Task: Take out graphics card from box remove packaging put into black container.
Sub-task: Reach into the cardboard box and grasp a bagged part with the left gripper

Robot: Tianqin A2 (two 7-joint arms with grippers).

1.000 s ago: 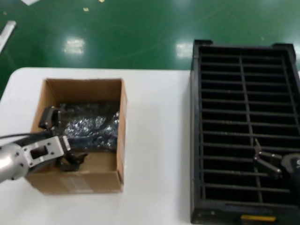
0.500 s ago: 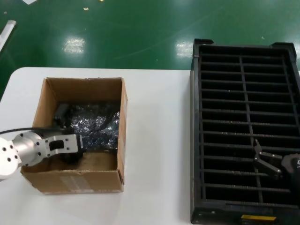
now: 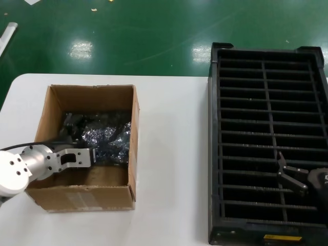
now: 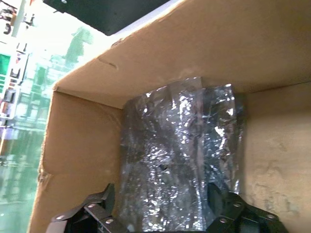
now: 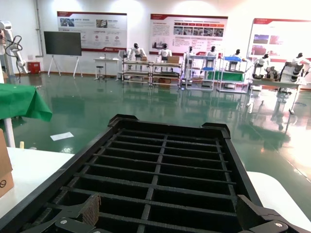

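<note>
Showing no legible print, box (image 3: 82,197) label, black container (image 3: 266,138) yellow tag

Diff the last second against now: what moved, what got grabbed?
The left hand turned and went deeper into the box, from its near-left corner toward the wrapped graphics card. Its fingers now sit open on either side of the shiny packaging, not yet closed on it. Nothing was gripped or released. The right hand stayed open over the black container; box, card and container did not move.

Overhead head view; close wrist views
</note>
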